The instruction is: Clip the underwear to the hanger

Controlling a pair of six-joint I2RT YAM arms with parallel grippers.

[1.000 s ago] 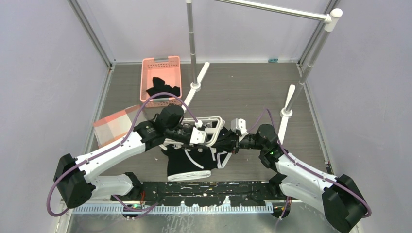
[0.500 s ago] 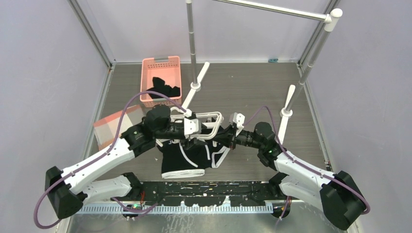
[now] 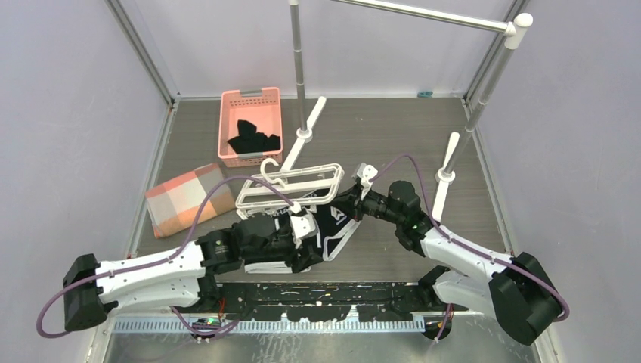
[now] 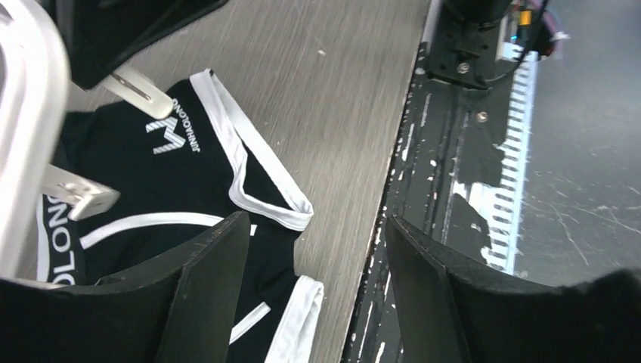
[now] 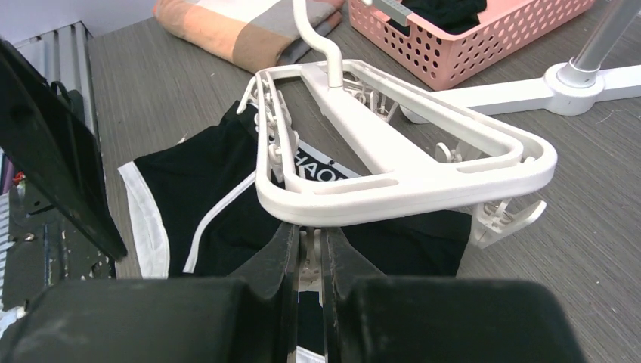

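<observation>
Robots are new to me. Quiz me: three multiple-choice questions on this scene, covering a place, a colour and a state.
1. On the table, the pink basket stands: A) at the near edge B) at the far side C) dead centre
2. The underwear's piping is: A) white B) red C) yellow
3. The left gripper is: A) shut on the underwear B) shut, empty C) open
Answers: B, it sits near the back edge; A, white edges on black; C, its fingers stand apart.

White lettering "JUNHAOLONG" is printed on the black underwear (image 4: 189, 189) beside a striped W logo (image 4: 168, 137), both seen inverted. "OLONG" is read on the waistband (image 4: 62, 246). In the right wrist view, only "HAO" is seen beneath the hanger (image 5: 408, 181).
</observation>
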